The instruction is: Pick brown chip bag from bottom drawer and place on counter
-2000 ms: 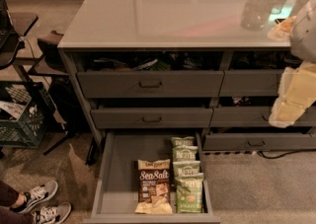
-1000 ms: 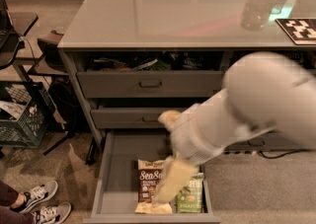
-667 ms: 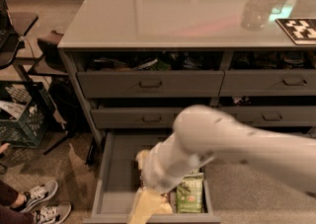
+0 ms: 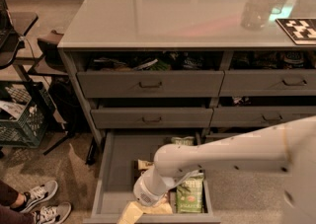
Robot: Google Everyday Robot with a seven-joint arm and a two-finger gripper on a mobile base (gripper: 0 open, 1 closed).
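Note:
The bottom drawer (image 4: 118, 168) stands pulled open under the cabinet. My arm reaches in from the right, and its white wrist (image 4: 148, 192) sits low over the drawer's middle. The gripper (image 4: 132, 212) is a cream shape at the drawer's front edge. The brown chip bag is almost wholly hidden under the wrist; only its top corner and cream bottom edge show. Green chip bags (image 4: 190, 193) lie to the right of the wrist, with another one (image 4: 183, 140) at the back. The glossy grey counter (image 4: 173, 6) spans the top.
Two upper drawers with metal handles (image 4: 150, 85) (image 4: 151, 118) are slightly open above. A clear bottle (image 4: 256, 6) and a checkered tag (image 4: 298, 28) sit on the counter's right. A dark crate (image 4: 19, 119) and a person's shoes (image 4: 44, 208) are at the left.
My arm has swung in from the right edge, across the cabinet front, and down into the bottom drawer. It now covers the brown bag that lay in plain sight.

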